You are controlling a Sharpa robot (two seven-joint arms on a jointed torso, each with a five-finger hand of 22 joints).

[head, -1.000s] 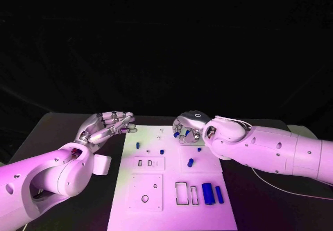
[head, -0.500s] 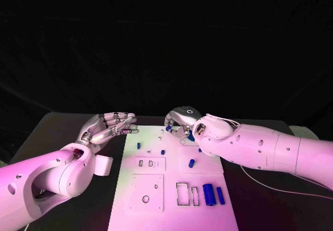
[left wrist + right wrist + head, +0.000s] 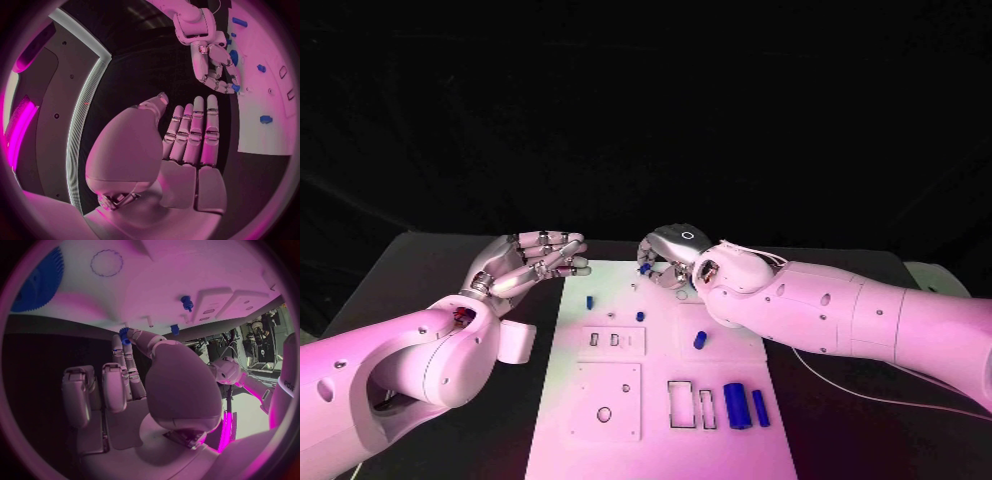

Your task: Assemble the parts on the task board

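Observation:
The white task board (image 3: 661, 440) lies in the middle of the table. My right hand (image 3: 672, 258) hovers over its far edge and pinches a small blue part (image 3: 646, 266) between thumb and fingertip; the right wrist view shows the same blue part (image 3: 125, 335) at the fingertips. My left hand (image 3: 531, 260) hangs off the board's far left corner, fingers spread and holding nothing. In the left wrist view the left hand (image 3: 187, 150) has straight fingers, with the right hand (image 3: 212, 60) beyond. Loose blue parts (image 3: 701, 340) lie on the board, two long ones (image 3: 733, 405) at the near right.
The small white block (image 3: 514, 342) to the left of the board is part of my left arm. Empty rectangular slots (image 3: 678, 400) and a plate with a round hole (image 3: 604, 412) lie on the board's near half. A blue gear (image 3: 34, 282) and a blue peg (image 3: 185, 302) stand near my right hand.
My right hand has moved left and farther along the board's far edge, still pinching the small blue part. My left hand has barely moved.

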